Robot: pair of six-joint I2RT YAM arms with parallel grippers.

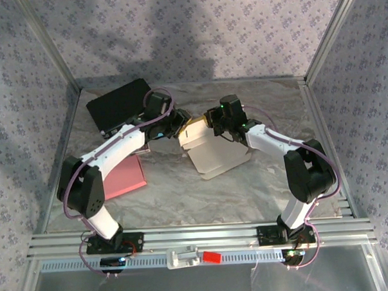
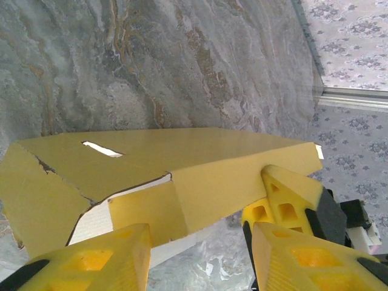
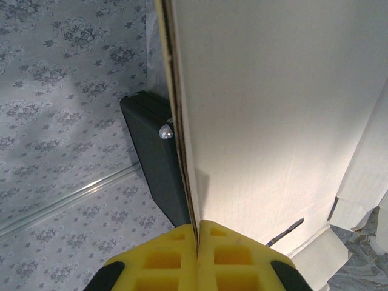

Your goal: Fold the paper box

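Both arms: white link shells, black joint housings, purple cables looped alongside, black bolted base plates; left gripper [image 2: 200, 254] and right gripper [image 3: 197, 251] carry yellow, pocketed, black-backed fingers.

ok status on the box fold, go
Right tool shut on a panel of the paper box. Left tool open, straddling a flap. Black case behind, pink sheet aside.

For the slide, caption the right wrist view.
Right gripper pinching shut on an upright panel of the pale cardboard box, black flat case behind.
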